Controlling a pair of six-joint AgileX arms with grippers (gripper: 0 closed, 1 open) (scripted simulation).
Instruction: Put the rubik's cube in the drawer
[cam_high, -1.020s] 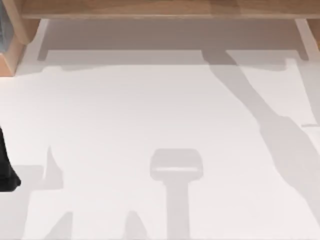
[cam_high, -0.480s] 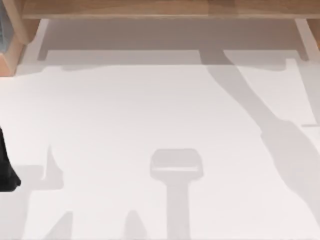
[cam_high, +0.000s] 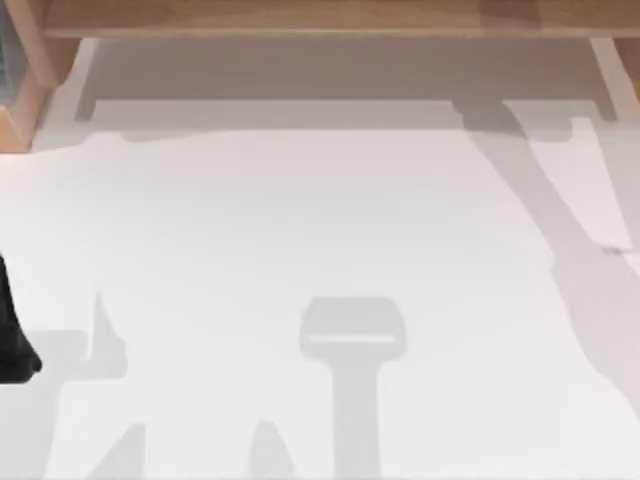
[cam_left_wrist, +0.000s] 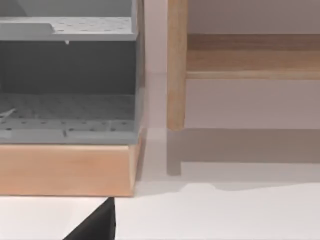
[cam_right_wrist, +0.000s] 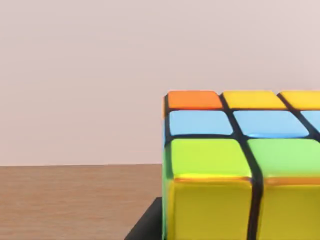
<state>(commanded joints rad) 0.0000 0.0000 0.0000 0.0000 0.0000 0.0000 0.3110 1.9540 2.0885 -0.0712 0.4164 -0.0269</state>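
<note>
The rubik's cube (cam_right_wrist: 240, 170) sat close under the right wrist camera above a brown wooden surface (cam_right_wrist: 75, 200), presumably carried toward the drawer (cam_left_wrist: 67, 115) at the bench's (cam_high: 300, 230) far left corner, though whether either arm's jaws were spread I could not tell.

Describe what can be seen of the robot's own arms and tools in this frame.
Little of them is in frame. At the top view's left edge the left arm appears as a plain black, tapering shape, with no cables or markings to make out. A black wedge juts into the left wrist view, probably part of the left tool. Long grey arm shadows cross the white table.
</note>
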